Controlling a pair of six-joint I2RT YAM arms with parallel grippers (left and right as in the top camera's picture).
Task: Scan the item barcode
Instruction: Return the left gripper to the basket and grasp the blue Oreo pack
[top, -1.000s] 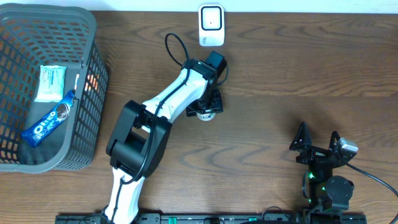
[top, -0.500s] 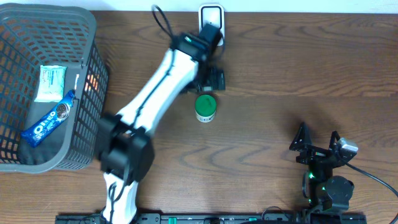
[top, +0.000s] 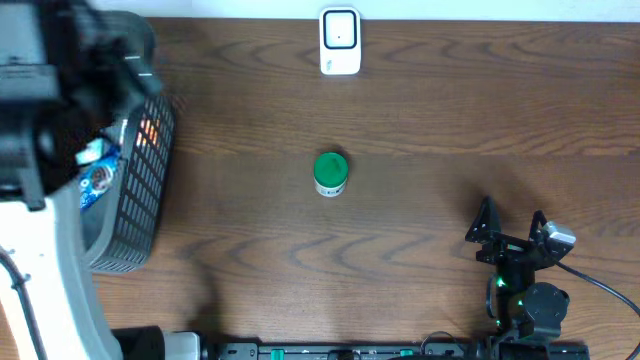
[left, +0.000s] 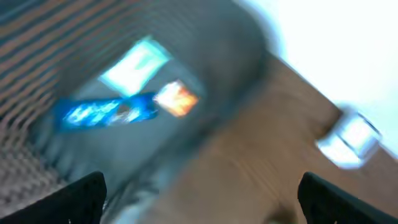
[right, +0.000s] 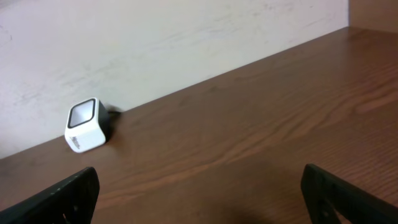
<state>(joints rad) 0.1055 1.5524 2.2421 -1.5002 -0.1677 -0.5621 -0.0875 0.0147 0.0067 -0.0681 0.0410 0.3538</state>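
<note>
item: small round jar with green lid (top: 330, 172) – upright, white base, well apart from right gripper (top: 513, 212), ahead-left of it | scanner: white rounded-box barcode scanner (top: 340, 41) – dark window, farther ahead-left of that gripper, beyond the jar

The left arm (top: 45, 260) is a broad white tube topped by blocky black joint housings. The right arm (top: 540, 305) is all black, with small green lights (top: 497, 283), a silver-grey block (top: 556, 238) and a thin black cable (top: 600, 280). The left pincer (left: 199, 199) and right pincer (right: 202, 196) have black, wedge-shaped fingers (right: 65, 193).
</note>
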